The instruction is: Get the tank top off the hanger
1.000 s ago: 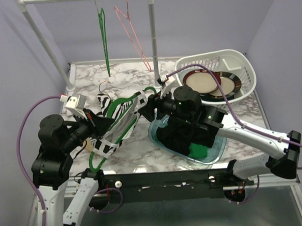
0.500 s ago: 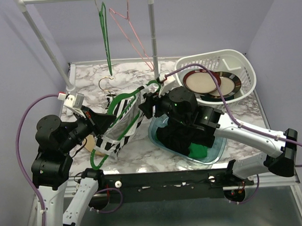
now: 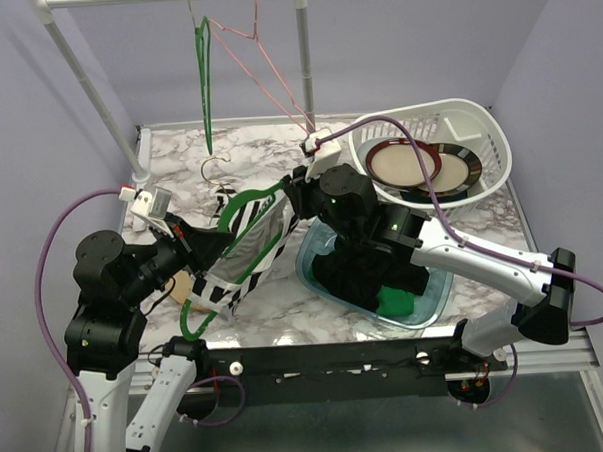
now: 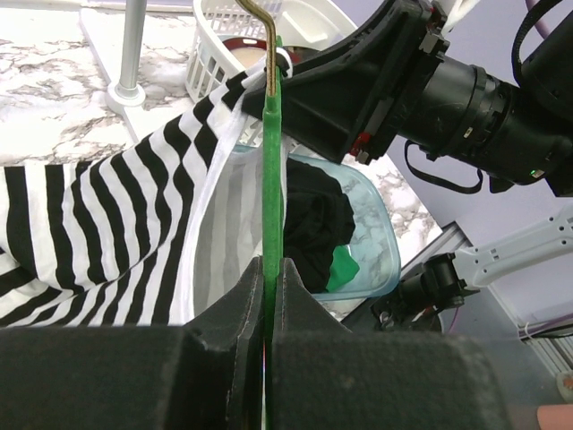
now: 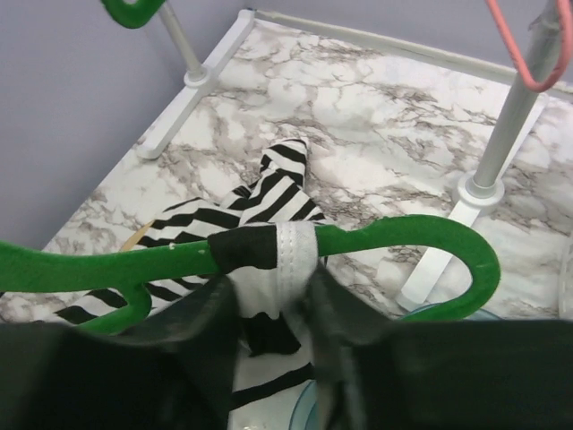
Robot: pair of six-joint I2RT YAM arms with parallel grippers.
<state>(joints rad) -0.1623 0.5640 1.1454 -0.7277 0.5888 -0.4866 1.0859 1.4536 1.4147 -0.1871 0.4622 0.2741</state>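
Observation:
A black-and-white striped tank top (image 3: 250, 240) hangs on a green hanger (image 3: 242, 201) held in the air over the marble table. My left gripper (image 3: 194, 247) is shut on the hanger's upper part near the hook, seen edge-on in the left wrist view between my fingers (image 4: 269, 269). My right gripper (image 3: 296, 192) is at the hanger's right shoulder. In the right wrist view its jaws stand partly open on either side of the white-edged strap (image 5: 291, 251) that loops over the green arm (image 5: 394, 235). The fingers there are blurred.
A clothes rack's post (image 3: 303, 66) stands just behind the right gripper, with a green hanger (image 3: 206, 80) and a pink hanger (image 3: 272, 72) on its rail. A white basket (image 3: 482, 128) with plates is at the back right. A clear bin (image 3: 432, 292) of dark clothes lies under the right arm.
The right gripper has moved a little toward the back, at the hanger's shoulder. The hanger and tank top have stayed nearly in place.

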